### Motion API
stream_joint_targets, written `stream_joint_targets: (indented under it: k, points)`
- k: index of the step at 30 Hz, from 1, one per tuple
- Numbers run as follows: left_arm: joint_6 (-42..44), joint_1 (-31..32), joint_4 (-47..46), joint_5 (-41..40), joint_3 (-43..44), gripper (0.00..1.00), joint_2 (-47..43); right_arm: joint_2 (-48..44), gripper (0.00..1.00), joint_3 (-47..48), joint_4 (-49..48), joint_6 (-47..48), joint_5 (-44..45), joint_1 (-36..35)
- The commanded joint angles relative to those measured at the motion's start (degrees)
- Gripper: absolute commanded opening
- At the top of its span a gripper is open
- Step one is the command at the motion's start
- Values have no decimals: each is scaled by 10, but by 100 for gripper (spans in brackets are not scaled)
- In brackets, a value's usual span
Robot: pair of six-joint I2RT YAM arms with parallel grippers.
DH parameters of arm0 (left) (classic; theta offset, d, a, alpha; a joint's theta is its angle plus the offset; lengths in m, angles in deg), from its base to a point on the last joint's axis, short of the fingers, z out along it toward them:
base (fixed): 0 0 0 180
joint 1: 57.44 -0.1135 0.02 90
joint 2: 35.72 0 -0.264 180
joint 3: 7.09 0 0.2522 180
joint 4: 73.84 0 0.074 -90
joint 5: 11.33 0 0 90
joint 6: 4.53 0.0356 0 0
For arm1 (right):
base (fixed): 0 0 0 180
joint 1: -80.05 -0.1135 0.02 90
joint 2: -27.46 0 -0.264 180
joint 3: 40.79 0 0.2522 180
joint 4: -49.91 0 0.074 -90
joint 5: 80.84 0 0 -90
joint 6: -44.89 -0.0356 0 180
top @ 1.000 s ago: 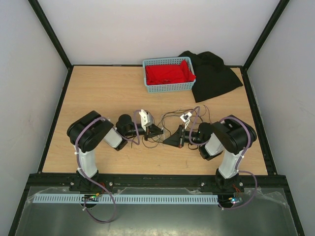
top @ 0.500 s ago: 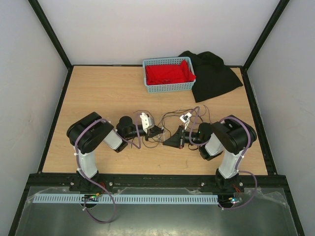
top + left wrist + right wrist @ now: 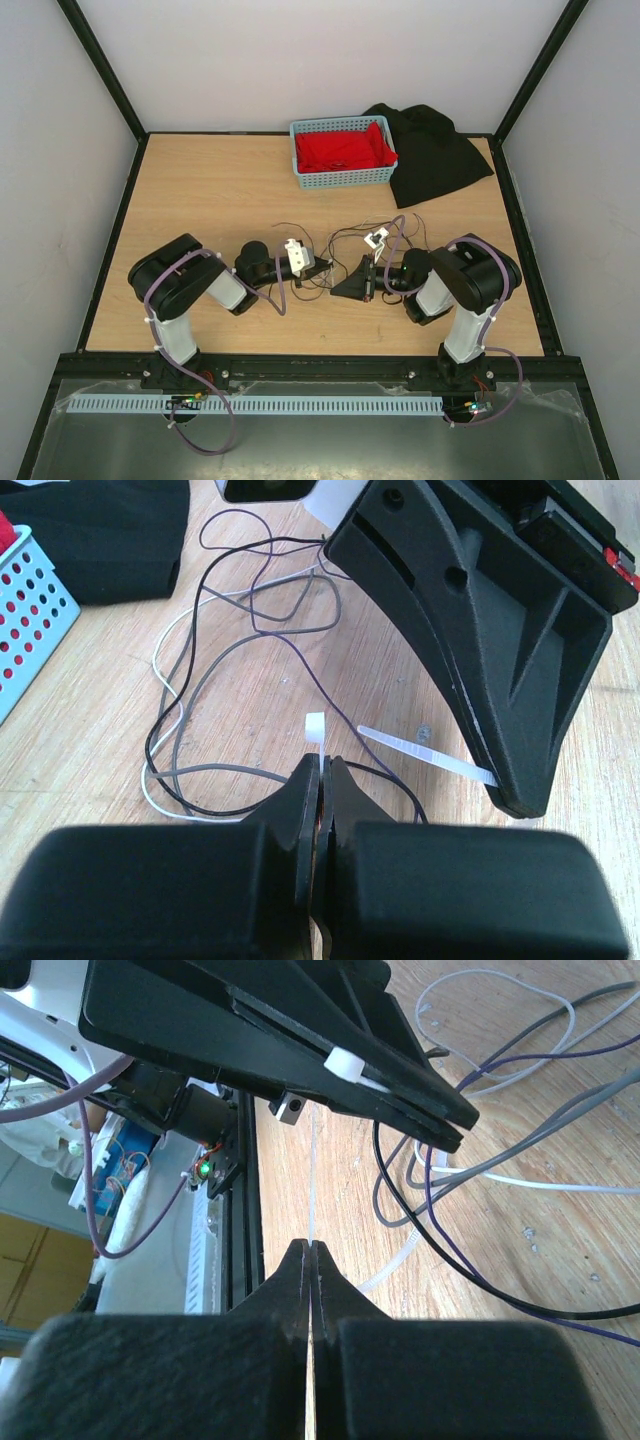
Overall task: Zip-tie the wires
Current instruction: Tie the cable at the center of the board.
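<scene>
- Both arms are low at the middle of the light wooden counter [image 3: 200, 190], tips nearly meeting over the wires [image 3: 195, 680]. These are thin, floppy strands in black, grey, white and purple, lying in loose loops on the counter between and just beyond the two tips.
- The left gripper [image 3: 322, 770] is pinched right down, and a small white square, by the look of it the head of the thin translucent-white plastic zip tie [image 3: 420, 750], pokes out of it.
- The right gripper [image 3: 308, 1255] is clamped just as tight on the strap of that tie, which runs straight ahead toward the left one.
- The step in hand, as I read it, is closing the tie on itself around the bundle. I can't tell whether the strap passes under every strand.
- To do it well, hold the head steady and square so the slot faces the strap. Bring the strap in along its own line, not twisted. Gather stray loops inside before pulling, then draw slowly so nothing slips out.
- The count is two grippers, one zip tie and four wire colours, though overlapping loops could hide more strands.
- At the far edge is one pale blue perforated plastic basket [image 3: 343, 182] with one red cloth [image 3: 340, 150] in it, and just beside it one crumpled black cloth [image 3: 440, 155].
</scene>
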Motion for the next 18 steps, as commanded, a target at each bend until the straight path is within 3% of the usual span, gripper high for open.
stream_joint_targets:
  k: [1,18]
  points:
    - [34,5,-20,-4,-9,0,-16,-12,0,10,-48,-1,-11,-4]
    - [60,9,-20,-24,-16,0,-29,-18,0,29,11,33,-18,-3]
